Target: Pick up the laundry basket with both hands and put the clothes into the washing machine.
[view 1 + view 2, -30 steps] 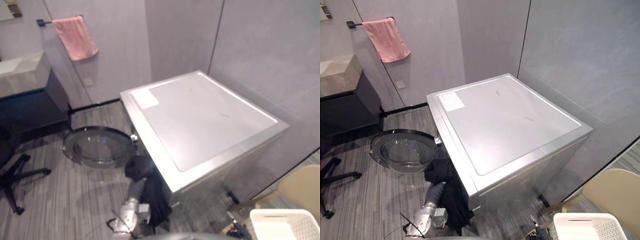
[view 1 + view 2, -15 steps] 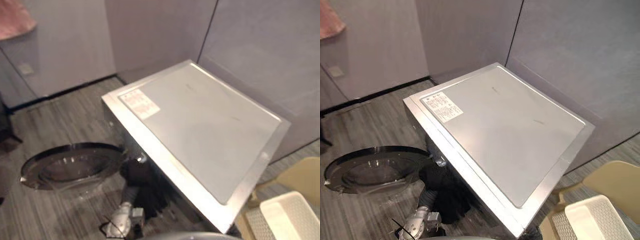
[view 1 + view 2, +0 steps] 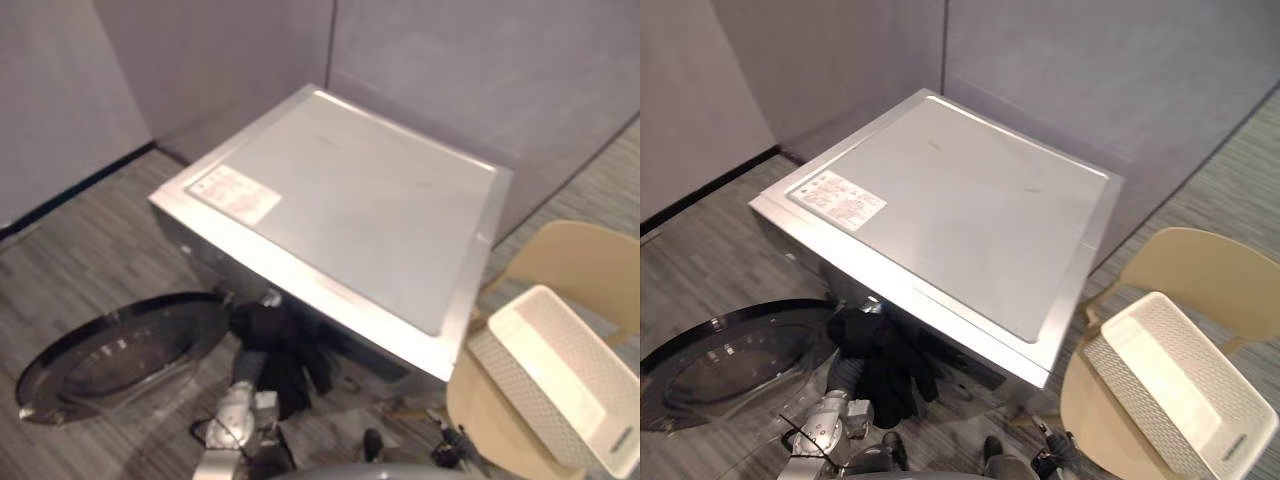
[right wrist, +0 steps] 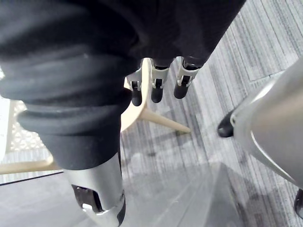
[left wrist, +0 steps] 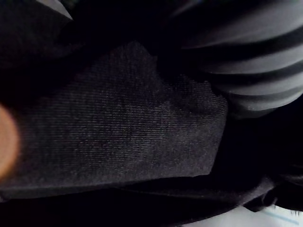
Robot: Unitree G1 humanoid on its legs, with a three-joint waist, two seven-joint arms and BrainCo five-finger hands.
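Observation:
The silver washing machine [image 3: 340,190] stands in the corner, its round glass door [image 3: 120,355] swung open low at the left. Black clothing [image 3: 280,345] hangs bunched at the drum opening under the machine's front edge. My left arm [image 3: 235,400] reaches up into that cloth. In the left wrist view the left hand [image 5: 255,61] shows its ribbed cover against black fabric [image 5: 123,127], which hides the fingers. The white laundry basket [image 3: 1170,385] sits on a beige chair [image 3: 575,260] at the right. My right hand [image 4: 155,80] hangs relaxed over the floor, holding nothing.
Grey walls close in behind and to the right of the machine. The open door takes up floor space at the lower left. The chair [image 4: 135,113] with the basket stands close to the machine's right front corner, with striped grey floor between them.
The camera has swung to the right, bringing the chair and basket further into view and losing the pink towel. My left arm stays in the black clothing at the drum opening.

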